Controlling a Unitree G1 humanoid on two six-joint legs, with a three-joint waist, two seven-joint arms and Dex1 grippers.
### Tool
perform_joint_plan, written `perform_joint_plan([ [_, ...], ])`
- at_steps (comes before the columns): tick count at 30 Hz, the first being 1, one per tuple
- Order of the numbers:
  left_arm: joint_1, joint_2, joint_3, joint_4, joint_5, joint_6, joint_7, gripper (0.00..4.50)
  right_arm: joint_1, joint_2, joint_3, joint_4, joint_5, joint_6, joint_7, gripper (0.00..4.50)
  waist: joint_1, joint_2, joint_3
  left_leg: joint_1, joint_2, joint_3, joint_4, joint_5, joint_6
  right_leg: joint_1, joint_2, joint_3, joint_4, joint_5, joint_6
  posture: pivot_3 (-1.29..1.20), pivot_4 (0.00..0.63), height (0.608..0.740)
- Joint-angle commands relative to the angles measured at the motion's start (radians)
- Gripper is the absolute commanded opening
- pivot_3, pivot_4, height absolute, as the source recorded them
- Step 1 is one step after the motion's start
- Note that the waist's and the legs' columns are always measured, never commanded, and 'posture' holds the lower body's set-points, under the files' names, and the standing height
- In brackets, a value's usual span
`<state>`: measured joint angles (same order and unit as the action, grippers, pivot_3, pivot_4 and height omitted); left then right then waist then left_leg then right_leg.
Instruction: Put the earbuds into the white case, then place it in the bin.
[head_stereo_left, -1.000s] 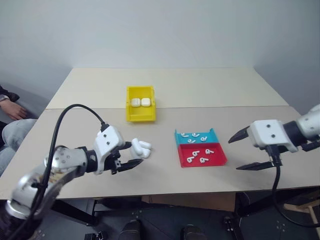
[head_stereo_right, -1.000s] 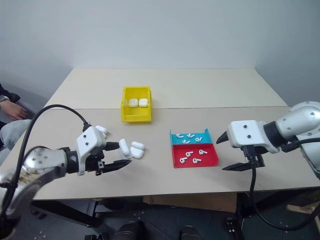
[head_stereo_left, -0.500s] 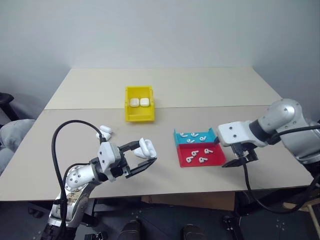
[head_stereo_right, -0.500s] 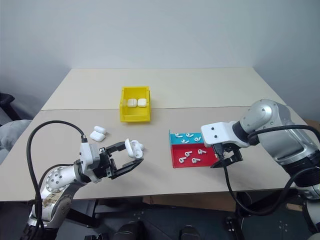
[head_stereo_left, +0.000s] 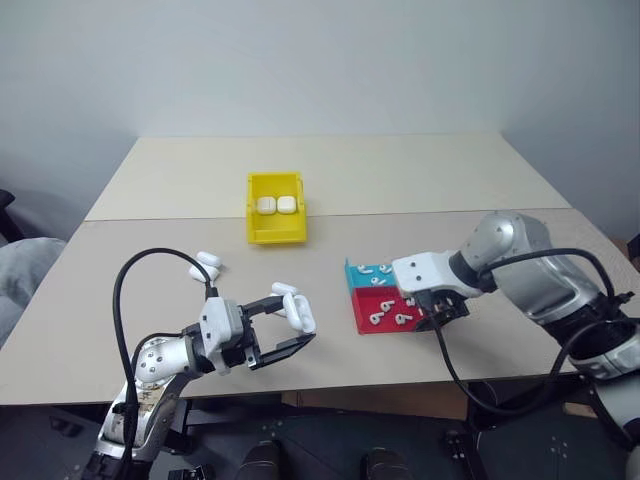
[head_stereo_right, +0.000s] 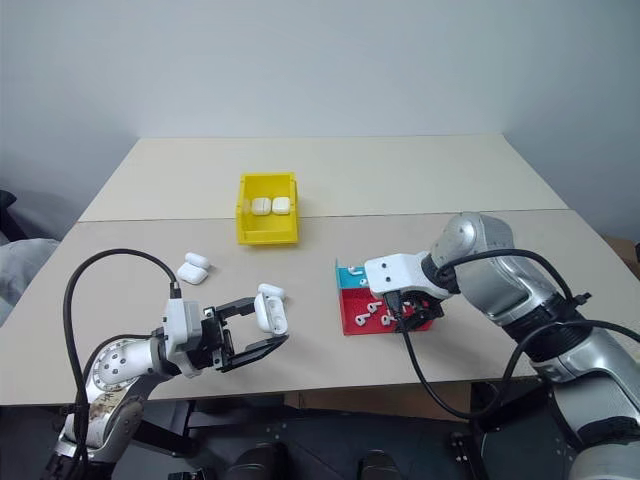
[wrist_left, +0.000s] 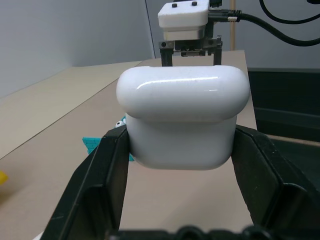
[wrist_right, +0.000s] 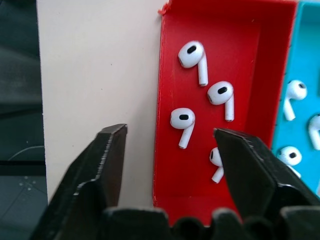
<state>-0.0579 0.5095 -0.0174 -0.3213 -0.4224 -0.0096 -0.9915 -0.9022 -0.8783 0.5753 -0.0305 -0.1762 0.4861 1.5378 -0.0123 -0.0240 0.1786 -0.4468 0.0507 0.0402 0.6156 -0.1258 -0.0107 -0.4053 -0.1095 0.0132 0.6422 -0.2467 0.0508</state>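
Observation:
My left gripper is shut on the white case, holding it well above the tabletop with a black finger on each side. My right gripper points down over the near end of the red tray. Its jaws are open and straddle the tray's edge, with one of the earbuds lying below the gap. More earbuds lie in the red tray and in the teal tray. The yellow bin stands farther back at the centre with two white cases inside.
Two spare white cases lie on the table to the left, behind my left hand. A person's knee shows past the table's left edge. Bare tabletop lies between the bin and the trays.
My right gripper has swung left and down from beside the trays to over the red tray, and its jaws have narrowed. My left hand, with the case, has turned and shifted a little.

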Motion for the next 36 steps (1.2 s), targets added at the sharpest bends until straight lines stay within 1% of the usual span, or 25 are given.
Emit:
perform_joint_plan([
  [1, 0.009, 0.004, 0.001, -0.061, -0.009, -0.006, 0.015, 2.77, -0.03, 0.019, -0.01, 0.016, -0.024, -0.026, -0.006, 2.48, 0.0, 0.0, 0.0, 0.0, 0.0, 0.0, 0.0, 0.0, 0.0, 0.0, 0.0, 0.0, 0.0, 0.0, 0.0, 0.0, 0.15, 0.74],
  [15, 0.048, 0.035, -0.006, -0.136, 0.013, 0.065, 0.08, 2.77, -0.032, 0.119, 0.006, 0.173, -0.113, -0.129, -0.041, 2.48, -0.001, 0.0, 0.0, 0.0, 0.0, 0.0, -0.001, 0.0, 0.0, 0.0, 0.0, 0.0, 0.0, 0.0, 0.0, 0.0, 0.15, 0.74],
  [28, 0.064, 0.05, -0.005, -0.167, 0.012, 0.088, 0.104, 2.77, -0.025, 0.148, -0.007, 0.214, -0.142, -0.16, -0.035, 2.48, -0.001, 0.0, 0.0, 0.0, 0.0, 0.0, -0.002, 0.0, 0.0, -0.001, 0.0, 0.0, 0.0, 0.0, 0.0, 0.0, 0.15, 0.74],
  [31, 0.066, 0.051, -0.005, -0.17, 0.012, 0.091, 0.105, 2.77, -0.02, 0.146, -0.008, 0.21, -0.142, -0.163, -0.034, 1.89, -0.001, 0.0, 0.0, 0.0, 0.0, 0.0, -0.002, 0.0, 0.0, -0.001, 0.0, 0.0, 0.0, 0.0, 0.0, 0.0, 0.15, 0.74],
  [34, 0.067, 0.053, -0.005, -0.172, 0.012, 0.095, 0.106, 2.77, -0.019, 0.144, -0.008, 0.206, -0.143, -0.163, -0.032, 0.85, -0.001, 0.0, 0.0, 0.0, 0.0, 0.0, -0.002, 0.0, 0.0, -0.001, 0.0, 0.0, 0.0, 0.0, 0.0, 0.0, 0.15, 0.74],
  [35, 0.066, 0.053, -0.004, -0.172, 0.013, 0.096, 0.106, 2.77, -0.019, 0.145, -0.006, 0.208, -0.145, -0.164, -0.033, 0.63, -0.001, 0.0, 0.0, 0.0, 0.0, 0.0, -0.002, 0.0, 0.0, -0.001, 0.0, 0.0, 0.0, 0.0, 0.0, 0.0, 0.15, 0.74],
  [36, 0.066, 0.054, -0.004, -0.171, 0.013, 0.096, 0.106, 2.77, -0.02, 0.146, -0.005, 0.21, -0.147, -0.166, -0.035, 0.63, -0.001, 0.0, 0.0, 0.0, 0.0, 0.0, -0.002, 0.0, 0.0, -0.001, 0.0, 0.0, 0.0, 0.0, 0.0, 0.0, 0.15, 0.74],
])
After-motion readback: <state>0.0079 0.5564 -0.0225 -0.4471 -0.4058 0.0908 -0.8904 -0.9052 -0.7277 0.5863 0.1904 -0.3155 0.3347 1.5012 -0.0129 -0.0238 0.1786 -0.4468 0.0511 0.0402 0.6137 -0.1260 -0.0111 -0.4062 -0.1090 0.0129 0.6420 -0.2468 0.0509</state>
